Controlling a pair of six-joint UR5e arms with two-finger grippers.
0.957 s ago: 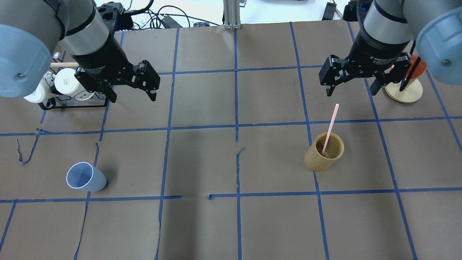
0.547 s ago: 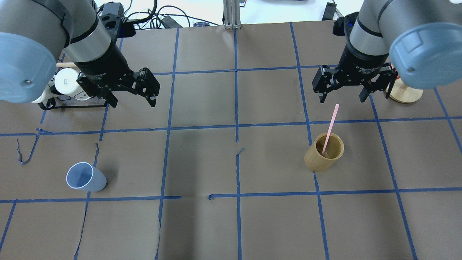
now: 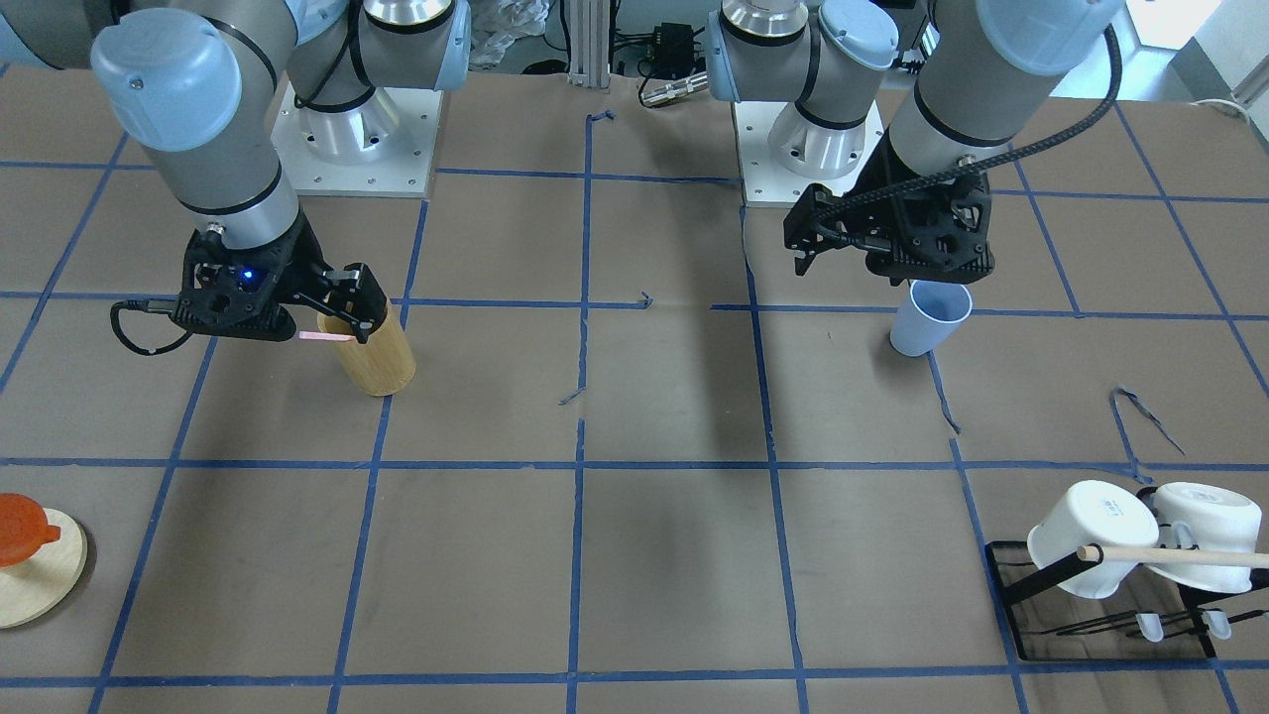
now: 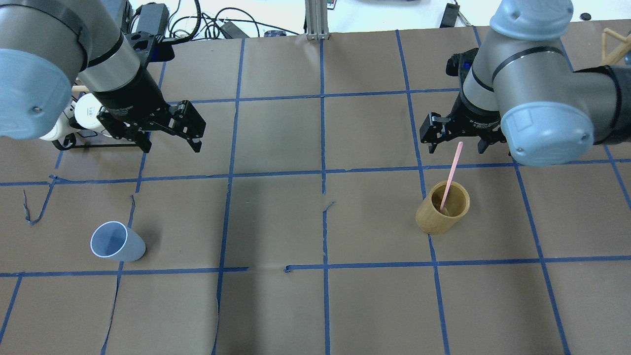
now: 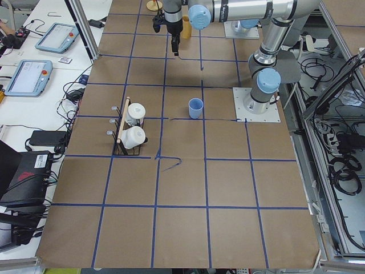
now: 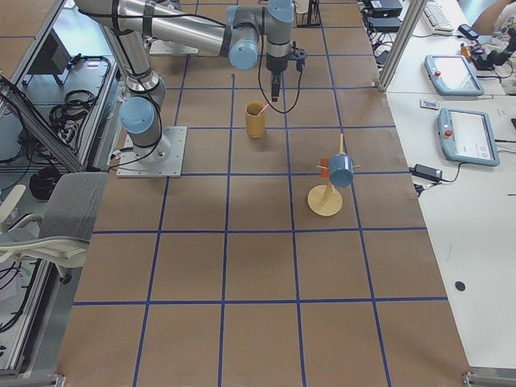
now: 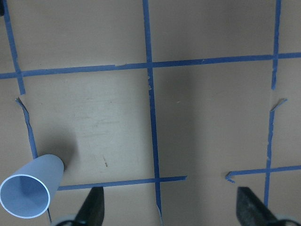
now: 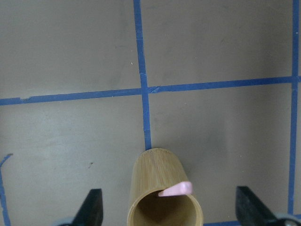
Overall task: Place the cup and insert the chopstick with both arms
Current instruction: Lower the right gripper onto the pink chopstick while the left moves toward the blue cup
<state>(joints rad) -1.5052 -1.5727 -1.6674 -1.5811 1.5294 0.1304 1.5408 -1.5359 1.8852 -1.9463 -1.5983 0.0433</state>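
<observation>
— From overhead we see the left fingers (image 4: 196, 142) spread wide and empty, well apart from the cup (image 4: 117, 241), which stands upright on the worktop (image 4: 276, 217).
— Yet our front view sets them right over it. The left wrist camera settles it: the cup sits outside the fingers, in the corner.
— And the right fingers (image 8: 92, 207)?
— Wide open and empty too. The chopstick (image 8: 176, 189) leans in the bamboo cylinder (image 8: 155, 179) between them, touching neither.
</observation>
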